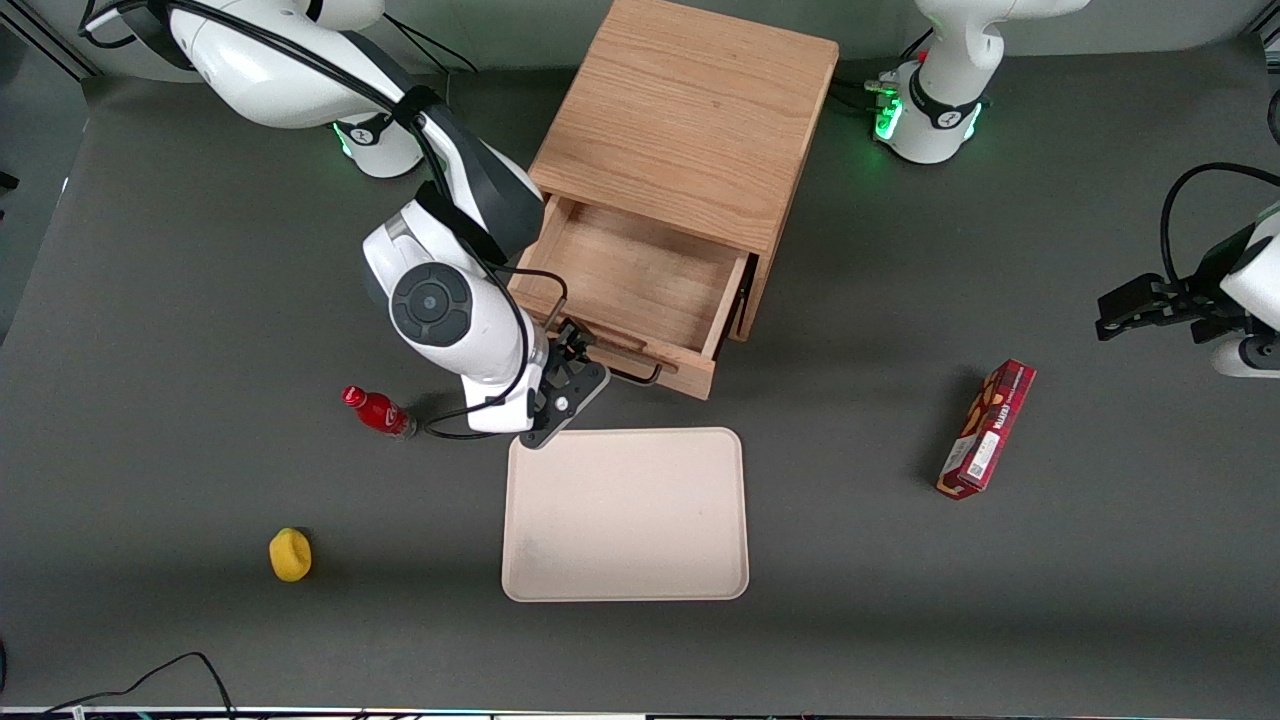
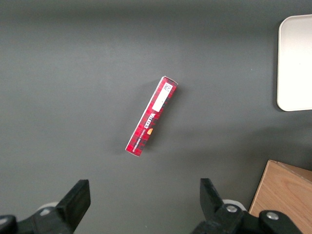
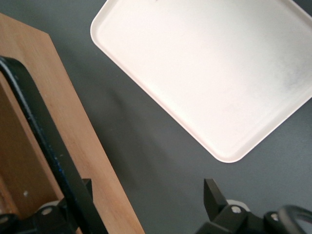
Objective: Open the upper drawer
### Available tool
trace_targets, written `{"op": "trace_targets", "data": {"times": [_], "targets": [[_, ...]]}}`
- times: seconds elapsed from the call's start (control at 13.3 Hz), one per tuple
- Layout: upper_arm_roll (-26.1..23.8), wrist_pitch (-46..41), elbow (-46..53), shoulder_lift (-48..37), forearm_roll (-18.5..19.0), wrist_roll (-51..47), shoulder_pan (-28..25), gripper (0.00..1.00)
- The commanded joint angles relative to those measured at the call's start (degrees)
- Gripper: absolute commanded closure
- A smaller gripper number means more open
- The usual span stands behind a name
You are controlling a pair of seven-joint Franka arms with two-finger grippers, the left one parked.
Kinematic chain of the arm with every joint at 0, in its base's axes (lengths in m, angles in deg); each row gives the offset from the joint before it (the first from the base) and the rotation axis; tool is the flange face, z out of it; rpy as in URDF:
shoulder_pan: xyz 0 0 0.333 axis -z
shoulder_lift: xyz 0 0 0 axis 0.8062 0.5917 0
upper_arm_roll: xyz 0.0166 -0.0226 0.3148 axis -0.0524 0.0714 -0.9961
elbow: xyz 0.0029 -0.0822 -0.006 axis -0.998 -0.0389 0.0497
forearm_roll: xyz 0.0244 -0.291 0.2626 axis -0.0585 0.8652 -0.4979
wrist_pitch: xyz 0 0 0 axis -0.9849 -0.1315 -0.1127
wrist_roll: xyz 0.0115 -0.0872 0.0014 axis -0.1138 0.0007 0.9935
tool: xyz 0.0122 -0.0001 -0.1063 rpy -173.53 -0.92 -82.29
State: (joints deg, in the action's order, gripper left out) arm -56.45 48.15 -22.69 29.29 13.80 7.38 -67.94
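Note:
The upper drawer (image 1: 640,275) stands pulled well out of the wooden cabinet (image 1: 690,110), its bare oak inside showing. Its black wire handle (image 1: 632,373) runs along the front panel, nearer the front camera. My right gripper (image 1: 577,348) hangs over the end of that front panel toward the working arm's side, open. In the right wrist view the gripper (image 3: 148,195) has its fingers wide apart. The black handle (image 3: 46,141) passes close beside one fingertip (image 3: 86,187), and the drawer's front panel (image 3: 83,131) lies partly between the fingers. Nothing is gripped.
A cream tray (image 1: 625,515) lies flat just in front of the open drawer, well below my gripper. A small red bottle (image 1: 378,410) and a yellow object (image 1: 290,554) lie toward the working arm's end. A red box (image 1: 987,428) lies toward the parked arm's end.

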Motion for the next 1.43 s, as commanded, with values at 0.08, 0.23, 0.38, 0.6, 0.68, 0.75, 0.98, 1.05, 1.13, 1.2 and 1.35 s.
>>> {"op": "trace_targets", "data": {"times": [0.08,0.23,0.38,0.6,0.68,0.75,0.98,1.05,1.13,1.2,1.35], "targets": [[2.00,-0.87,3.87,1.14,1.44,0.85,0.33,0.00],[2.35,-0.87,4.49,1.14,1.52,0.85,0.42,0.00],[3.41,-0.87,5.28,1.22,1.44,0.85,0.33,0.00],[3.59,-0.87,5.63,1.40,1.52,0.85,0.42,0.00],[3.59,-0.87,5.63,1.40,1.52,0.85,0.50,0.00],[3.59,-0.78,5.72,1.40,1.52,0.85,0.59,0.00],[4.38,-0.34,6.95,1.58,1.44,0.94,0.50,0.00],[4.38,-0.26,6.95,1.66,1.44,1.46,0.59,0.00],[4.38,-0.26,7.04,1.66,1.44,1.64,0.59,0.00],[4.47,-0.17,7.13,1.75,1.44,1.64,0.68,0.00],[4.47,0.36,7.21,2.10,1.44,1.73,0.94,0.00]]}}
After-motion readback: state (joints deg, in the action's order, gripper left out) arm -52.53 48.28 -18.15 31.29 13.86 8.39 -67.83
